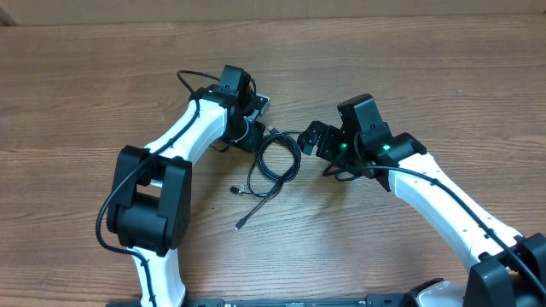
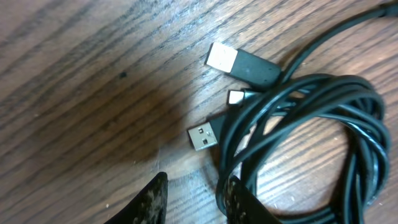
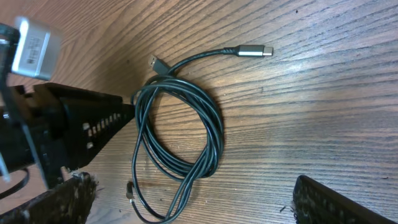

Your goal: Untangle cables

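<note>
The cables (image 1: 275,159) are thin black cords lying in a loose coil on the wood table between both arms. In the left wrist view, the coil (image 2: 311,118) lies at the right, with three silver USB plugs (image 2: 219,58) (image 2: 203,135) at its edge. My left gripper (image 2: 196,180) is slightly open with only bare wood in the gap. Its right finger (image 2: 239,202) rests against the coil's outer strand. My right gripper (image 3: 189,186) stands wide open over the coil (image 3: 180,130), holding nothing. A silver-tipped plug (image 3: 252,51) points away to the upper right.
Loose cable ends (image 1: 241,225) trail toward the front of the table. The left gripper's black body (image 3: 81,124) sits just left of the coil in the right wrist view. In the overhead view, the right gripper (image 1: 311,139) hovers close to the coil's right side.
</note>
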You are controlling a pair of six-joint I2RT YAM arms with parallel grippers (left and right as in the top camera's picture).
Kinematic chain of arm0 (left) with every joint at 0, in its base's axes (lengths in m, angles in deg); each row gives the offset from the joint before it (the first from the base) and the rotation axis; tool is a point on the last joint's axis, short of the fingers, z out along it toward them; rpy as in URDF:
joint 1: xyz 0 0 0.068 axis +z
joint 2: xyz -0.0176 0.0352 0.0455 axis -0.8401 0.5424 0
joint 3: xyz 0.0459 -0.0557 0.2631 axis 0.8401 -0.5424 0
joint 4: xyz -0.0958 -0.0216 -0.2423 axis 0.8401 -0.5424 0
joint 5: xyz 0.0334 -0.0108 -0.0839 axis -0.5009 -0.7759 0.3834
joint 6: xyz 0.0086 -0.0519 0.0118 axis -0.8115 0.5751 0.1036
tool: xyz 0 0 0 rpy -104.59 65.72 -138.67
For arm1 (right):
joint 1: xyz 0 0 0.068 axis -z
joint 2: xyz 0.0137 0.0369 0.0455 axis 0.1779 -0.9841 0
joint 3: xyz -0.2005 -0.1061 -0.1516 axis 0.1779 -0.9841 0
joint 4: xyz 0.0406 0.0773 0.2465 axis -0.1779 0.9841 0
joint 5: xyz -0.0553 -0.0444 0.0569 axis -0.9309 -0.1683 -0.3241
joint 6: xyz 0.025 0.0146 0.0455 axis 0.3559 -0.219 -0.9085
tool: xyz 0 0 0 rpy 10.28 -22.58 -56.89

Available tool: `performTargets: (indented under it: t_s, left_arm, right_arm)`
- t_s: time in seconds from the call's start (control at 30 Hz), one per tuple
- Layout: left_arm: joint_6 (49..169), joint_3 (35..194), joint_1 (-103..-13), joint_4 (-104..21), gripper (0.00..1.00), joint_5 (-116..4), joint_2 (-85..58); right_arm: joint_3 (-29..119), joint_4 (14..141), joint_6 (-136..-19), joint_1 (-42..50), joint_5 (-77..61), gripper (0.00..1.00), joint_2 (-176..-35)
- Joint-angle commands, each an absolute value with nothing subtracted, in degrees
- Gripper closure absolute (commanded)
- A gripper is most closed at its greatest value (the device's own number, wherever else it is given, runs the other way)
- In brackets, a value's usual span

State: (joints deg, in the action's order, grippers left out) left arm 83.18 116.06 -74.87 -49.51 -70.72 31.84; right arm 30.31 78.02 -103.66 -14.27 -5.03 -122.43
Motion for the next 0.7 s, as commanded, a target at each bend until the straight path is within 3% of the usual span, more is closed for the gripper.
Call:
performTargets:
  t_s: [0.0, 0.17, 0.47, 0.67]
  left_arm:
    - [84.36, 116.93, -75.24, -49.36, 0.69, -67.57, 33.5]
    - [84.36, 118.11, -75.06, -50.27, 0.7, -63.92, 32.96]
    - [81.34, 118.09, -75.2, -50.51, 0.58, -58.44, 33.0]
    - [81.34, 118.09, -75.2, -50.41, 0.58, -58.44, 33.0]
  right_arm:
    - [30.29, 78.02, -103.48, -14.44, -5.25, 0.0, -122.82]
    - [30.29, 78.02, -103.48, -14.44, -5.25, 0.0, -122.82]
    - [30.29, 78.02, -103.48, -14.44, -5.25, 0.0, -122.82]
    - [30.29, 78.02, -103.48, -14.44, -5.25, 0.0, -122.82]
